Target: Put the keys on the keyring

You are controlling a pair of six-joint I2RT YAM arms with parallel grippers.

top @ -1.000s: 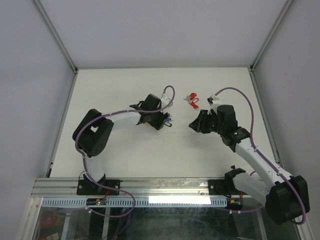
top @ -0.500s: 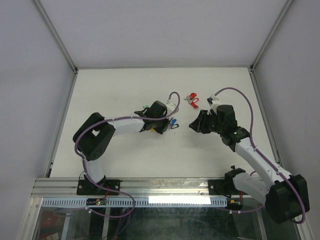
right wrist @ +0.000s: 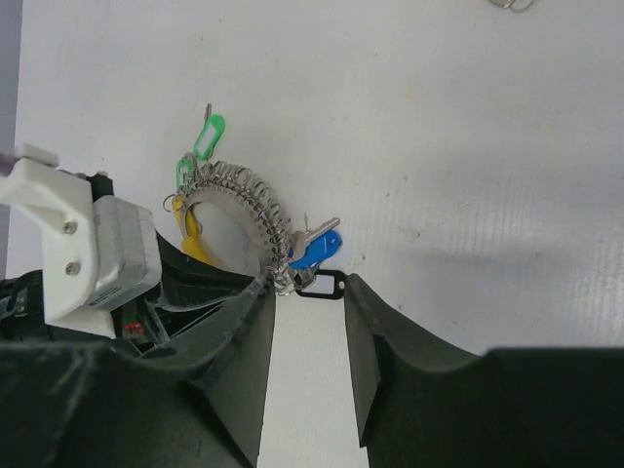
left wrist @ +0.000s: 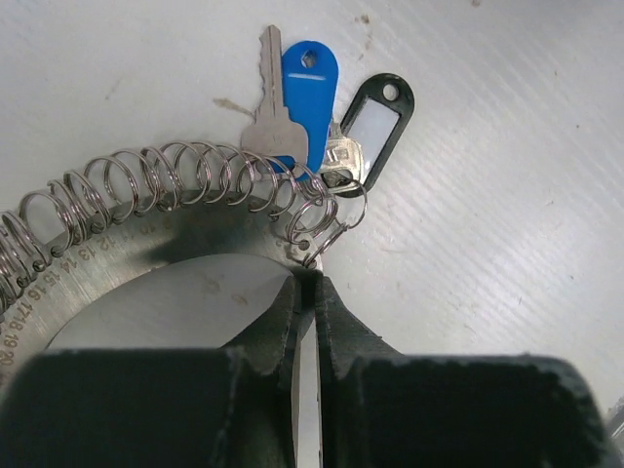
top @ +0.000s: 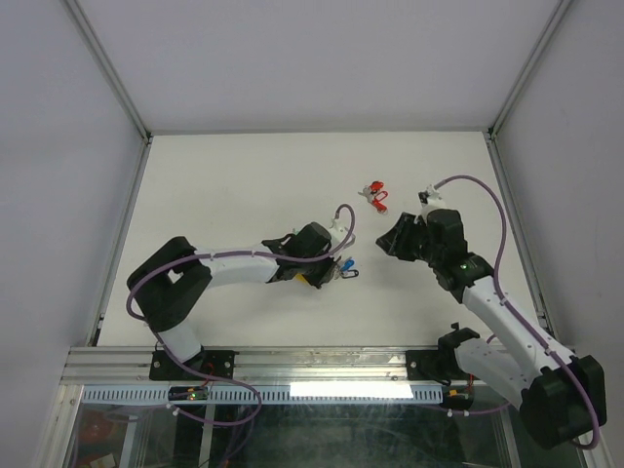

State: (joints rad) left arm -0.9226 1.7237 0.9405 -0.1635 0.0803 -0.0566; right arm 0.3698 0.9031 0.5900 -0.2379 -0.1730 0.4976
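The left gripper [left wrist: 307, 292] pinches shut on the keyring's [left wrist: 146, 185] thin edge, just beside the blue-tagged key [left wrist: 292, 97], and it may slip. The right gripper [right wrist: 307, 322], half-open and empty above that key, could knock it.

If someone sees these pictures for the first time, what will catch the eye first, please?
First the keyring, a coil of silvery loops near the middle of the table, with the left pincer shut on it and a blue-tagged key and a black-framed tag fanning from its end. Then the right pincer, open, facing that end. Red-tagged keys lie apart, farther back.
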